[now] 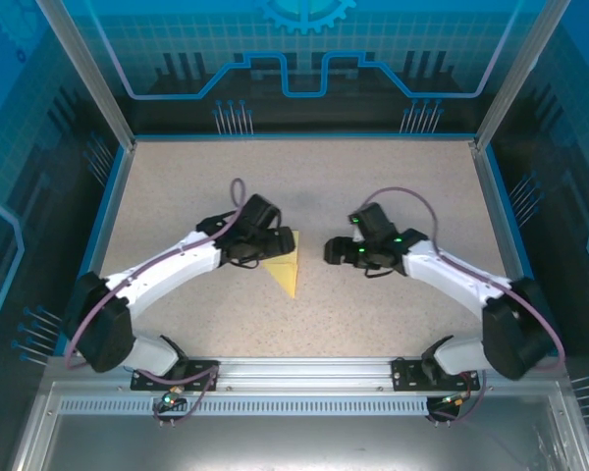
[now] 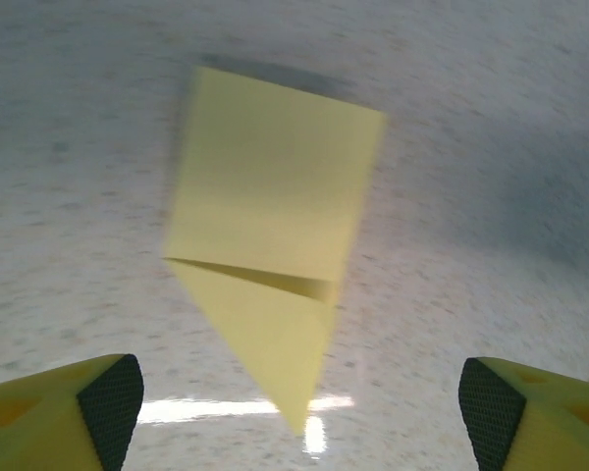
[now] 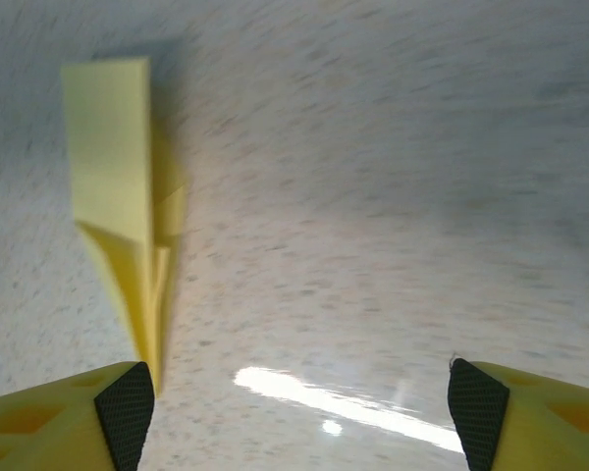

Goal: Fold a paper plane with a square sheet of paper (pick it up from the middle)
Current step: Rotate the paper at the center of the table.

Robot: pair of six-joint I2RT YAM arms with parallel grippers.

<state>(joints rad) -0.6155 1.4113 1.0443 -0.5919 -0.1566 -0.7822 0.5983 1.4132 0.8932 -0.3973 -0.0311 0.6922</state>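
The square sheet of paper lies partly open on the table, folded into a narrow pointed yellow paper plane (image 1: 287,269) with its tip toward the near edge. My left gripper (image 1: 269,245) hangs over the plane's far left part. In the left wrist view the paper plane (image 2: 275,216) lies ahead of my left gripper (image 2: 299,404), whose jaws stand wide open with only the plane's tip between them. My right gripper (image 1: 333,251) sits just right of the plane. In the right wrist view the paper plane (image 3: 118,196) lies off to the left of my open right gripper (image 3: 301,410).
The speckled beige table (image 1: 402,177) is walled by a blue rim and clear panels (image 1: 304,59) at the back and sides. A metal rail (image 1: 304,378) with both arm bases runs along the near edge.
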